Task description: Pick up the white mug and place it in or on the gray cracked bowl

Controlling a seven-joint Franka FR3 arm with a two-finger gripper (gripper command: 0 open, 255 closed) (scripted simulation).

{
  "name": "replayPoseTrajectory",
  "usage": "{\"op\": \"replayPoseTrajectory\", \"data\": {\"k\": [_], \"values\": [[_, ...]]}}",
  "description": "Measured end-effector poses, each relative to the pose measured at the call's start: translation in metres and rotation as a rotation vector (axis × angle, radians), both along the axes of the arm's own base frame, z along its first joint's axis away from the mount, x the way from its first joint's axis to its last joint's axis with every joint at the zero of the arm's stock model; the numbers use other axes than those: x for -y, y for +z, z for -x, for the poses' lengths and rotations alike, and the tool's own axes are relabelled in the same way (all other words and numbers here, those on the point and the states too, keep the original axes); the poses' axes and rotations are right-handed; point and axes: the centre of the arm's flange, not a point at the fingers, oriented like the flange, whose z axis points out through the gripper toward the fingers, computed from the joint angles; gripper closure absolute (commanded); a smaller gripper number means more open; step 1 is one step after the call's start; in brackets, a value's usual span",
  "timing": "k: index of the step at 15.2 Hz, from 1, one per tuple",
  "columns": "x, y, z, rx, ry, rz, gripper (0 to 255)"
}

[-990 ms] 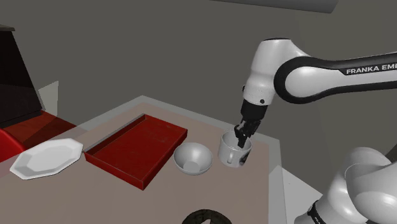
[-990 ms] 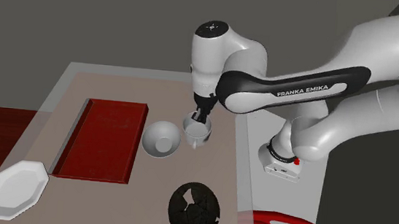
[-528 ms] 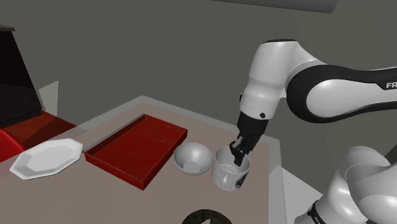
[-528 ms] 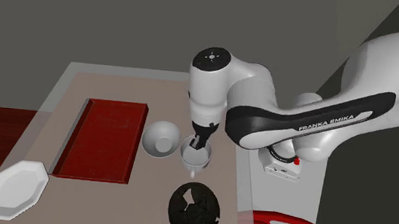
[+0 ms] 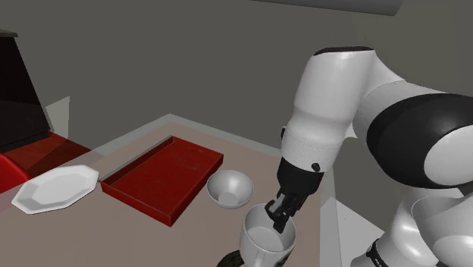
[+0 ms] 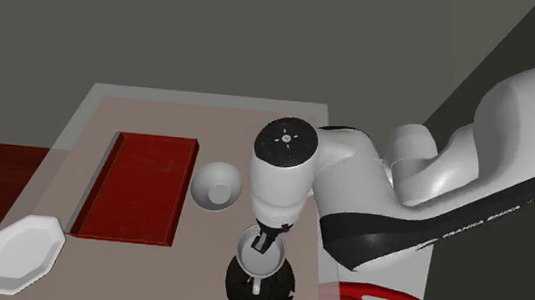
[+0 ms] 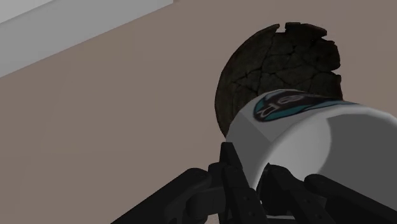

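Observation:
The white mug (image 5: 265,240) with a teal emblem hangs in the air, its rim pinched by my black gripper (image 5: 280,215). In the second exterior view the mug (image 6: 259,255) hovers right above the dark cracked bowl (image 6: 260,291) near the table's front edge. In the wrist view the fingers (image 7: 236,184) clasp the mug's wall (image 7: 299,137), one outside and one inside, and the cracked bowl (image 7: 277,63) lies just beyond and below it. In the shoulder view a sliver of that bowl (image 5: 230,260) peeks out at the bottom edge beside the mug.
A small white bowl (image 5: 229,188) sits next to a red tray (image 5: 162,177) on the tan table (image 5: 91,227). A white octagonal plate (image 5: 55,187) lies at the shoulder view's left. The table's edge (image 6: 323,227) runs close to the cracked bowl.
The arm has carried the mug away from beside the white bowl toward the table's front, until it hangs over the cracked bowl. The grip stayed shut.

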Motion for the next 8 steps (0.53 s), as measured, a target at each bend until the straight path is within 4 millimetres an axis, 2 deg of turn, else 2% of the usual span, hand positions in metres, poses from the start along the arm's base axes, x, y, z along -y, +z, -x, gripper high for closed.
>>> {"op": "replayPoseTrajectory", "data": {"k": [4, 8], "values": [[-0.046, 0.0, 0.027, 0.001, 0.0, 0.0, 255], [-0.055, -0.016, 0.032, -0.001, -0.001, 0.0, 255]]}}
